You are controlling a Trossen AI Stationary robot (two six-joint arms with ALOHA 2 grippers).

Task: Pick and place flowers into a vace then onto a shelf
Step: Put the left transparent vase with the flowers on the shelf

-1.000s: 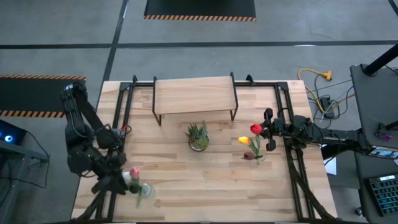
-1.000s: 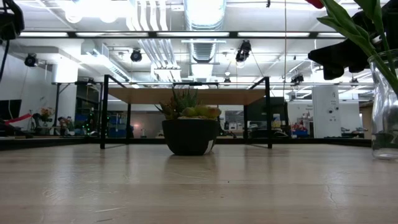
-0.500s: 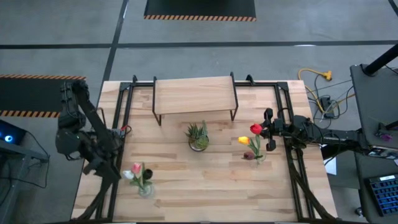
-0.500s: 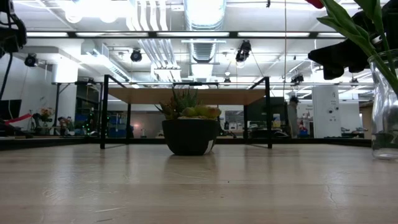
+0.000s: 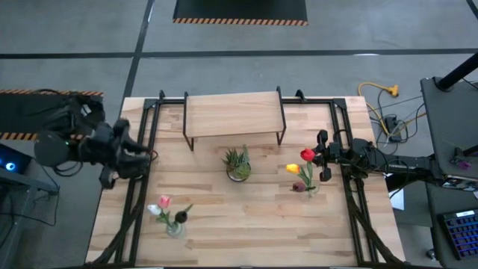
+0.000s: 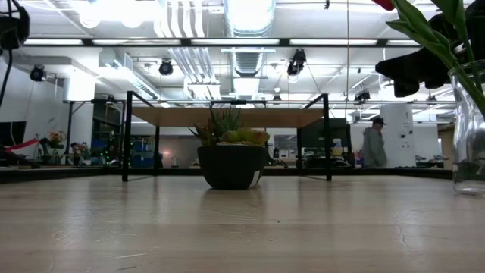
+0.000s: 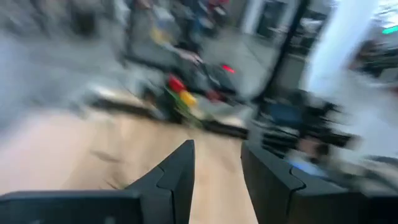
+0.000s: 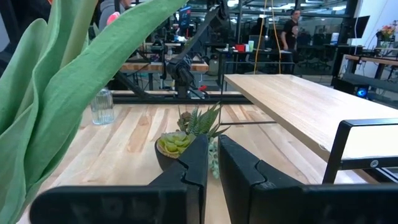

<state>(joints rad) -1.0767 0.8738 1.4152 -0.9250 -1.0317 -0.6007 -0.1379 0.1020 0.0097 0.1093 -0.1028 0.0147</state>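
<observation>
Your left gripper (image 5: 142, 149), fingers slightly apart and empty, has swung back to the table's left edge, well apart from the vase (image 5: 174, 228) it hovered over a second ago; three flowers (image 5: 163, 202) stand there. Your right gripper (image 5: 323, 157), closed, is empty beside the red, yellow and maroon tulips (image 5: 307, 155) near the shelf (image 5: 233, 113)
</observation>
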